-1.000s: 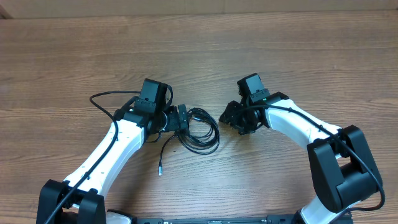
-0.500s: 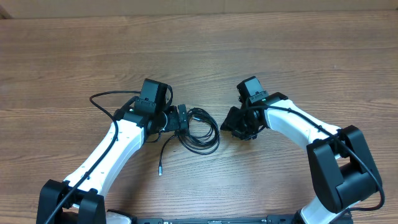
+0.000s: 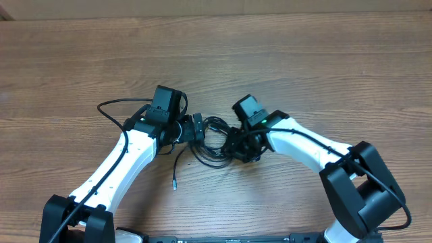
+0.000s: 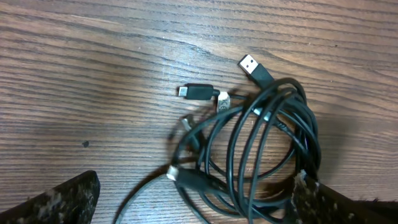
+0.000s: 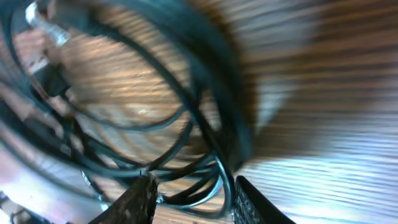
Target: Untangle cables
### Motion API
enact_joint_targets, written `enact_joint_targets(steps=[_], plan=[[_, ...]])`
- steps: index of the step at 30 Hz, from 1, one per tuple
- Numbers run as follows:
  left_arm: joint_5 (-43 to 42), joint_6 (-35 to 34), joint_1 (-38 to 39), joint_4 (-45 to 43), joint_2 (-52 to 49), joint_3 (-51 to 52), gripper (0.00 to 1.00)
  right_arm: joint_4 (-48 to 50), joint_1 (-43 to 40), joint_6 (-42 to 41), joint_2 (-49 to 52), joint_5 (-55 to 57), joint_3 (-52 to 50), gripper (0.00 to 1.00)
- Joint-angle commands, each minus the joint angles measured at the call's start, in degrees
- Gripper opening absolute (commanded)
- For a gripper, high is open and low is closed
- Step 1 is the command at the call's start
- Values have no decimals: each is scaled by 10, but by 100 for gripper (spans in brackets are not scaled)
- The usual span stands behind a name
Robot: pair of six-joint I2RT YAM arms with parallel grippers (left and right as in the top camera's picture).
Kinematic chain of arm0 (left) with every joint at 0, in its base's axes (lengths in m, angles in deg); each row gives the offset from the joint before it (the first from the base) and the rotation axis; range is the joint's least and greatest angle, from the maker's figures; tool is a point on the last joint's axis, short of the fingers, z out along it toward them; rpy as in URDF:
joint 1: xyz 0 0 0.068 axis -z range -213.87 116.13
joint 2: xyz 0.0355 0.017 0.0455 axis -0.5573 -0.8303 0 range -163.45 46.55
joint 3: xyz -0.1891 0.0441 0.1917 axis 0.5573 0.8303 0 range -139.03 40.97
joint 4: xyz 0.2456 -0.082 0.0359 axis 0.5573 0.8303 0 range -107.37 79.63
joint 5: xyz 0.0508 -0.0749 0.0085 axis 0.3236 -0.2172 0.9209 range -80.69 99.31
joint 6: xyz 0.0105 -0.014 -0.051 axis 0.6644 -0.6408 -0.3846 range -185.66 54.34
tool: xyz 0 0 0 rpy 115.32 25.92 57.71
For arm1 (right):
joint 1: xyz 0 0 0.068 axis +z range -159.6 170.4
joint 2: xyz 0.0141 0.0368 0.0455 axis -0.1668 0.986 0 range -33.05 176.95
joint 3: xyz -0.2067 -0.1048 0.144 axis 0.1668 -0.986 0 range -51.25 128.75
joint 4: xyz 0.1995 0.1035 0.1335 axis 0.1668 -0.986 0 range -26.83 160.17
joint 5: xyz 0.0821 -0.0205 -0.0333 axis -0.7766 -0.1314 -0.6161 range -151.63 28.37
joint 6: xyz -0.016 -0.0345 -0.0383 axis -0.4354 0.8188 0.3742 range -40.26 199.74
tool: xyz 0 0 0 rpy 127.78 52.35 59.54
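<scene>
The cables are thin black cords in one tangled coil at the table's middle. One plug end trails toward the front. My left gripper is open at the coil's left edge. In the left wrist view its fingers spread wide around the coil's near part. A USB plug and a small plug stick out beyond the coil. My right gripper is at the coil's right edge. In the blurred right wrist view its fingers are apart with several strands between them.
The wooden table runs in all directions around the coil. A thicker black wire loops out from the left arm to the left. Both arms' white links reach in from the front corners.
My right gripper has moved left, from a gap beside the coil onto its right edge. The coil and the left arm have not moved.
</scene>
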Motion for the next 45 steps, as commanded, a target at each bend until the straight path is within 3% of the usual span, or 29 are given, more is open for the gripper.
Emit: enact_joint_targets(steps=[1,8,15,22,41,45], plan=[[6,-10,-2,0,-4,-8,100,16,20,-10,-3,-2,10,39],[6,-10,-2,0,-4,-8,100,16,15,3,-3,-3,10,38],[6,-10,-2,0,-4,-8,100,14,-25,84,-3,-41,10,41],[6,-10,-2,0,-4,-8,99,28,-73,142,-3,-32,10,53],[6,-10,-2,0,-4,-8,99,78,-6,143,-3,22,10,54],[6,-10,-2,0,-4,-8,100,79,3,104,-3,21,10,54]])
